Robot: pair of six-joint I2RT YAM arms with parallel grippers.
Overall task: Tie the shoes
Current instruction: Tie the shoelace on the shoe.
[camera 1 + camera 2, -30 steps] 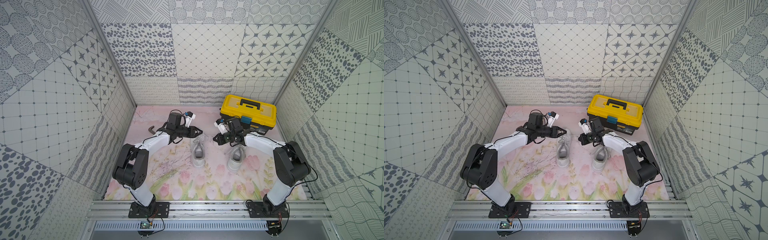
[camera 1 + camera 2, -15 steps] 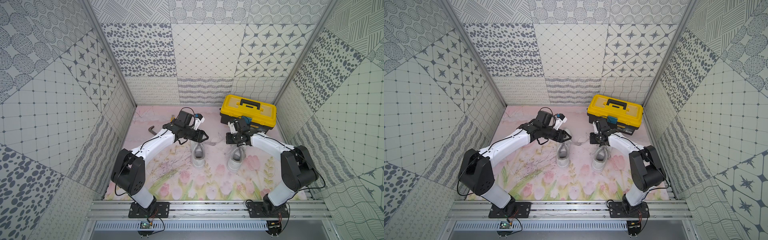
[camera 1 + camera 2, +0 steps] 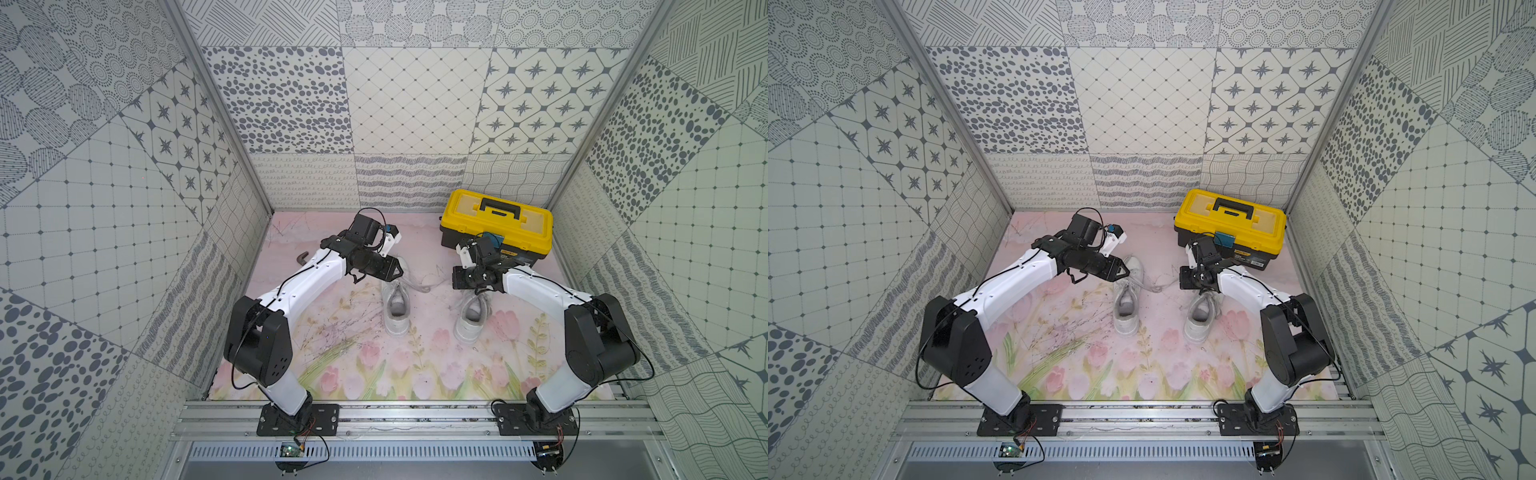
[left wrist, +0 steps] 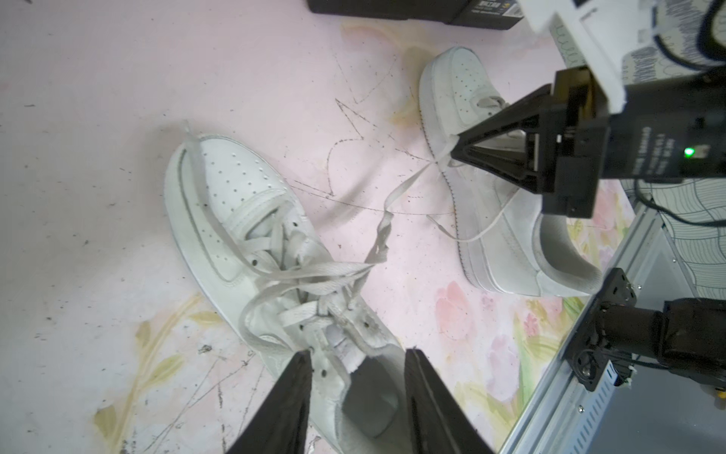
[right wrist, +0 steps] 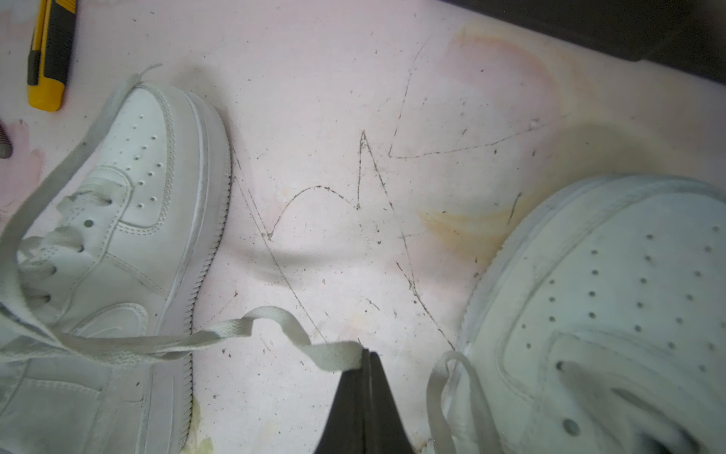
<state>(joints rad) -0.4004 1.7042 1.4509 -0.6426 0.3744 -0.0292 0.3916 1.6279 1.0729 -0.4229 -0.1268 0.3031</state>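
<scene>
Right wrist view: the right gripper (image 5: 364,355) is clenched on the free end of a lace (image 5: 235,328) running from the left shoe (image 5: 129,236), with the right shoe (image 5: 609,314) close by. The left gripper (image 4: 357,353) hangs released, jaws apart, over the left shoe's collar. Both shoes stand side by side, apart, on the worktop (image 3: 332,365).

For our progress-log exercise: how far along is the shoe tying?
Done: nothing; neither shoe shows a bow. In hand: the right end effector is shut on a lace of the shoe by the left arm; the left end effector is open above it. Left: both bows, including the other shoe.
</scene>
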